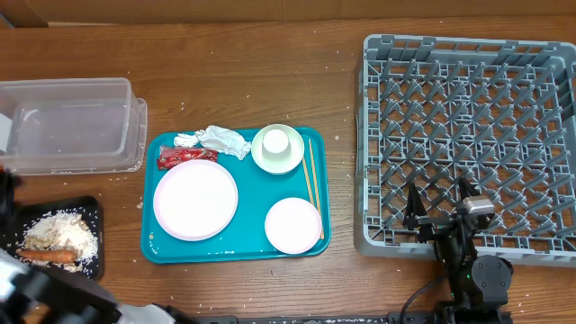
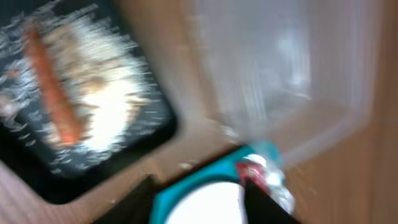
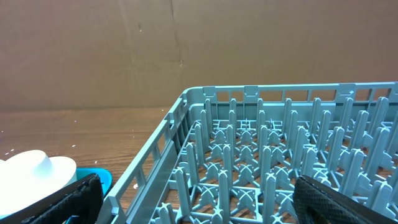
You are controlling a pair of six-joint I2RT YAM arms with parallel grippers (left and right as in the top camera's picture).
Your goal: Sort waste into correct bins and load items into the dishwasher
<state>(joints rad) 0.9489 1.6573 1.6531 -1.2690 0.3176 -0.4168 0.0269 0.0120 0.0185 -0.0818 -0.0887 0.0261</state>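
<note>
On the teal tray lie a white plate (image 1: 195, 200), a bowl with a small cup in it (image 1: 277, 148), a second bowl (image 1: 293, 225), chopsticks (image 1: 311, 180), crumpled tissues (image 1: 220, 139) and a red wrapper (image 1: 186, 157). The black tray (image 1: 94, 214) holds rice scraps (image 1: 61, 231) and a carrot (image 1: 49, 256). The clear tub (image 1: 72, 126) is at the far left. My left gripper (image 2: 199, 208) is open and empty in a blurred view, near the black tray. My right gripper (image 1: 441, 202) is open and empty over the front edge of the grey dish rack (image 1: 468, 135).
The teal tray (image 1: 162, 243) sits mid-table between the bins and the rack. My left arm (image 1: 36, 288) is blurred at the bottom left corner. Crumbs dot the wooden table. The right wrist view shows rack pegs (image 3: 261, 162) and a bowl (image 3: 34, 171).
</note>
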